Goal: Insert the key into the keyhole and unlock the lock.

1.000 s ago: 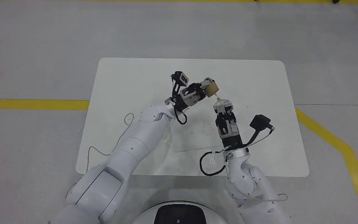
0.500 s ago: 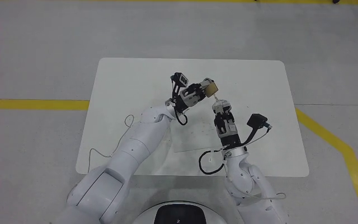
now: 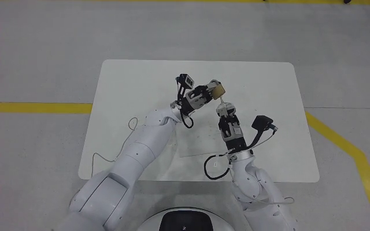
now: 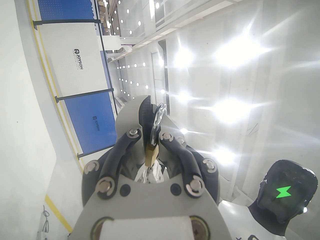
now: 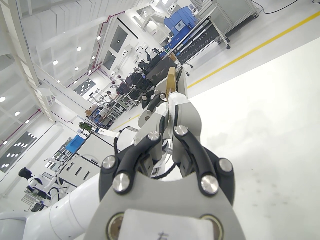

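Lock is hanging above the table, near its middle, with the left gripper clamping its shackle. The right gripper is pinching the key, whose tip is meeting the lock.

The lock is brassy metal, its shackle glossy, the table matt.

Over the desk's middle, the left end effector clamping the lock and the right end effector clamping the key nearly touch, barring passage between them. A thin cable lies near the left edge. Bare surface runs along the far and right edges.
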